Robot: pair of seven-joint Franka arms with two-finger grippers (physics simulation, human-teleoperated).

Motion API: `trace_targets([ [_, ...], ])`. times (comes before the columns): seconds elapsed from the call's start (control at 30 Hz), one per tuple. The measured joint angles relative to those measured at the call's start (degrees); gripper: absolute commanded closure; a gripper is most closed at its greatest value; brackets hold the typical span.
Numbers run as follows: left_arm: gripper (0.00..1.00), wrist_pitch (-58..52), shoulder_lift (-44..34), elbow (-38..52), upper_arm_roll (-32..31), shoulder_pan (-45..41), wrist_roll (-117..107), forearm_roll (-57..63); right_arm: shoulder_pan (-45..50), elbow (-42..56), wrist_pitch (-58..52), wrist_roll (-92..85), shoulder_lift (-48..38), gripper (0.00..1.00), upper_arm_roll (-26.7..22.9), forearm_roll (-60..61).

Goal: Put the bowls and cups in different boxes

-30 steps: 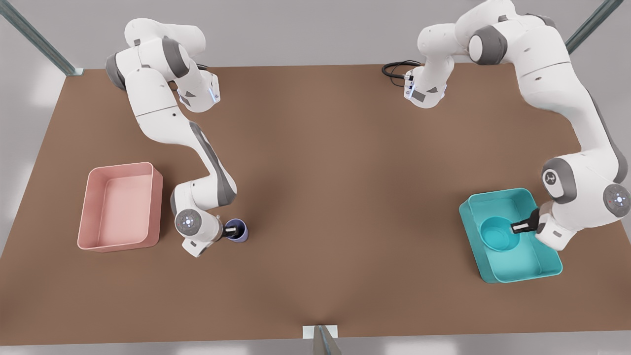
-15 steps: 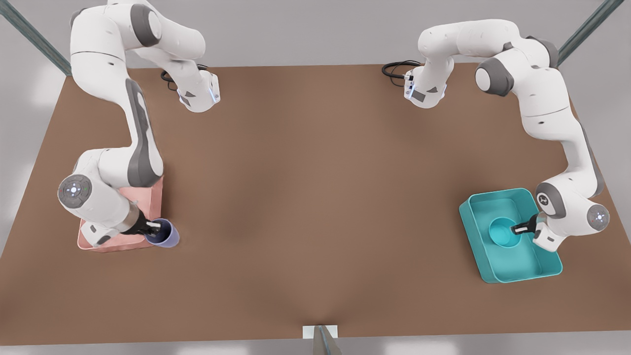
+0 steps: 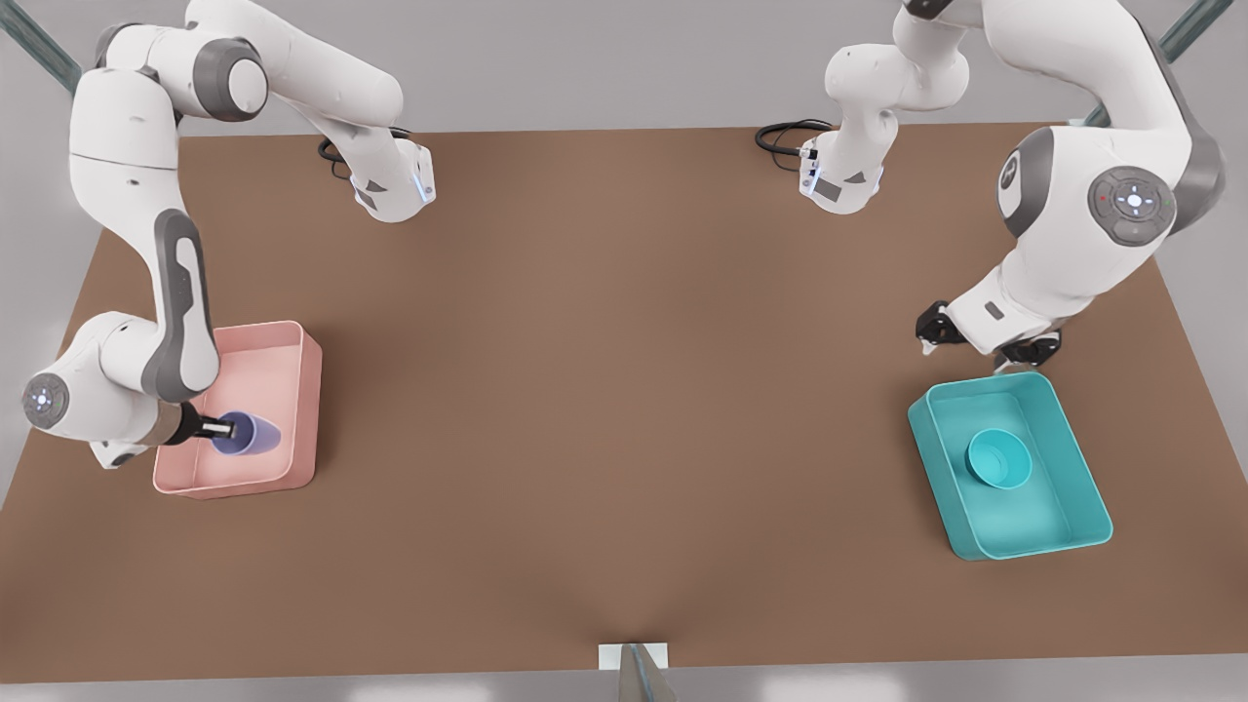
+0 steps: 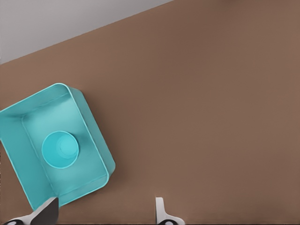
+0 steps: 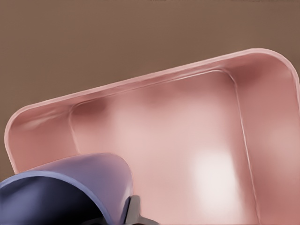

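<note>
I see right gripper (image 3: 226, 429) at front view's lower left, fingers clamped on lavender cup (image 3: 249, 434) rim, cup tilted over pink box (image 3: 307, 390). Cup dark inside. Left gripper (image 4: 103, 213) above counter (image 3: 624, 390) beside teal box (image 3: 1058, 405), fingers spread wide, holding nothing. Small teal bowl (image 3: 998, 458) sits upright inside teal box.

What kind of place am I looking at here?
Probably a simulated robot test bench, not a real room: a bare brown table, and two white arms sorting a purple cup into a pink box and a small bowl into a teal box.
</note>
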Motion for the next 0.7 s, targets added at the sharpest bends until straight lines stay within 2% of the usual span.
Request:
trace_targets([
  [0.17,0.00,-3.7,2.3,1.2,-0.6,0.4,-1.3,0.9,-0.1,0.1,4.9,-3.4,2.6,0.79,0.0,0.4],
  [0.2,0.00,-4.4,2.3,1.3,-0.9,0.4,-1.6,1.0,-0.1,0.1,5.5,-3.9,2.7,0.35,0.0,0.4],
  [0.23,0.00,-5.1,2.2,1.4,-1.1,0.4,-1.8,1.0,-0.1,0.1,6.0,-4.3,2.9,0.00,0.1,0.2],
  [0.57,0.00,-9.2,2.1,1.4,-1.3,0.8,-3.4,1.1,0.1,0.8,7.3,-5.0,1.5,0.00,0.7,-1.2],
  [0.7,0.00,-10.1,2.2,1.4,-1.3,0.7,-3.9,1.4,0.9,8.1,-0.6,-6.3,-2.7,0.00,1.0,-0.3],
])
